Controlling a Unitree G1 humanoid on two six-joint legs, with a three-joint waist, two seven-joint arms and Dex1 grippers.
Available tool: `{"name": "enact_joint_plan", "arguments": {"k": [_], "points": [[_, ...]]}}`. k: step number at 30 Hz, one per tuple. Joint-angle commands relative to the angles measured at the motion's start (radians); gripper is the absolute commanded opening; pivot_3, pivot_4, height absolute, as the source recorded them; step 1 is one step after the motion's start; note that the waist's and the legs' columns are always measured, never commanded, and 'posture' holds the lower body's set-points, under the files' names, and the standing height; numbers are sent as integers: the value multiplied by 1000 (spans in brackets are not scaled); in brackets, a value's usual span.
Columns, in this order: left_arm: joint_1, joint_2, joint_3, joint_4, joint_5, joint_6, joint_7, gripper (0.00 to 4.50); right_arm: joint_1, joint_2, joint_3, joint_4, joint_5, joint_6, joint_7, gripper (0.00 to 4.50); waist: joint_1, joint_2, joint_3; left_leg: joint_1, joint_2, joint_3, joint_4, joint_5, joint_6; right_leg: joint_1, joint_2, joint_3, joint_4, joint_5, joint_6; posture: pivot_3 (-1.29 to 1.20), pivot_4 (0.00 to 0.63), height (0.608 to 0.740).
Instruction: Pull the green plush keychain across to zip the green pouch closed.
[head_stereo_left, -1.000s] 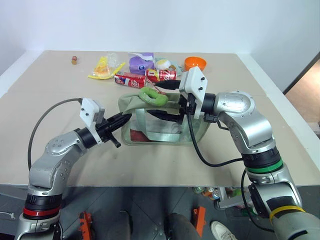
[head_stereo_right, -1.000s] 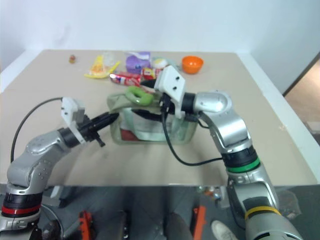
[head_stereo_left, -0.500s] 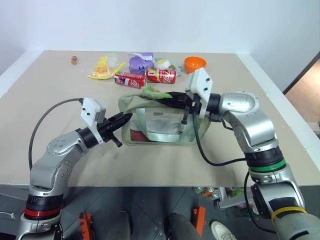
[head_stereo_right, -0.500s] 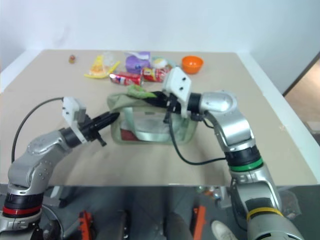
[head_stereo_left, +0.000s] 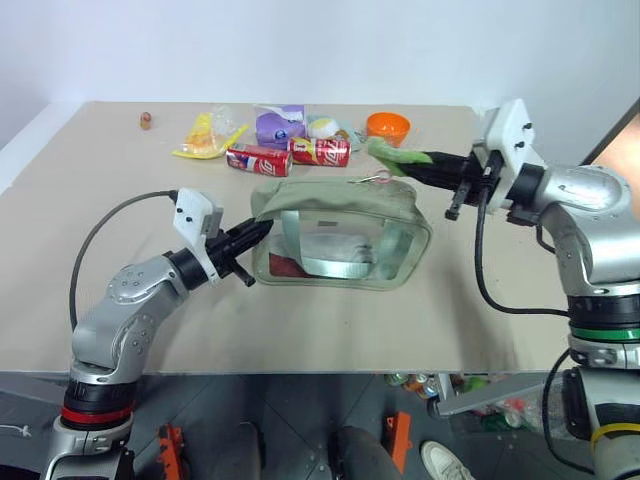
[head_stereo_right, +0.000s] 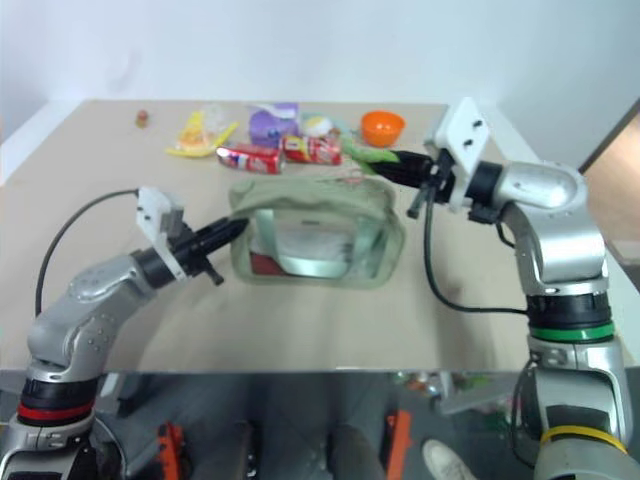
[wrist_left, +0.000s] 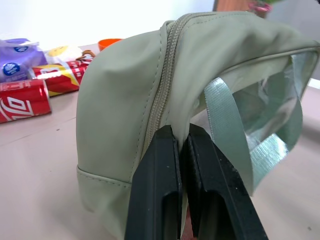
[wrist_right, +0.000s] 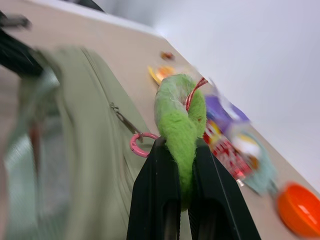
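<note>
Bare surface (head_stereo_left: 330, 320) lies open before the green pouch (head_stereo_left: 340, 235); cans (head_stereo_left: 290, 155) and an orange bowl (head_stereo_left: 388, 126) crowd the space behind.

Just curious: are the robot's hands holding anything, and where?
Right hand pinches the green plush keychain at its lower end; left hand grips the green pouch at its zipper end.

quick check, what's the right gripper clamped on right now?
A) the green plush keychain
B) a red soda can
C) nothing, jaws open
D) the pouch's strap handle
A: in the right wrist view the right gripper has its two black fingers pinched shut on the green plush keychain, whose pink ring links to the zipper pull of the green pouch.
</note>
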Motion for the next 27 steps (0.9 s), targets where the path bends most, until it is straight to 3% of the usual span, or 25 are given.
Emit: {"name": "enact_joint_plan", "arguments": {"k": [1,7,11,15,18,22,25,27], "points": [[-16,0,23,-6,-3,-7,13,0,10,-52,-65,23,-28,-48,-15,42,0,0,0,0,0,0,0,0,0,0,0,0,0,0,0,0,150,740],[-13,-8,29,-21,17,-54,29,0,94,-105,-126,82,-110,-33,-154,42,1,0,0,-1,-1,0,0,0,0,0,-1,0,0,0,0,0,150,740],[15,-31,31,-51,32,-72,66,0,211,-67,-133,-5,-156,42,-288,42,0,0,0,0,0,0,0,0,0,0,0,1,0,0,0,0,150,740],[42,-45,26,-72,73,-106,104,0,405,80,-59,-210,-179,148,-424,42,-4,-3,-3,2,3,0,-1,-1,-1,1,4,2,0,-1,-1,0,150,740],[43,-55,14,-63,90,-111,124,0,482,183,28,-241,-214,149,-473,42,-5,-1,-2,2,3,1,-1,-1,-1,0,4,3,1,-1,-1,0,150,740],[47,-68,10,-35,92,-107,123,0,479,256,87,-105,-280,45,-520,42,-12,-2,-2,4,2,2,1,-1,-1,1,4,5,1,1,0,0,150,740],[48,-72,17,-27,77,-99,116,0,439,271,45,-78,-241,15,-507,42,-13,-2,-2,5,1,3,1,0,-1,2,4,7,1,3,2,0,150,740],[50,-72,19,-24,69,-96,111,818,420,270,12,-78,-214,17,-506,782,-14,-2,-2,5,0,3,1,0,0,2,4,9,1,3,2,0,150,740]]}}
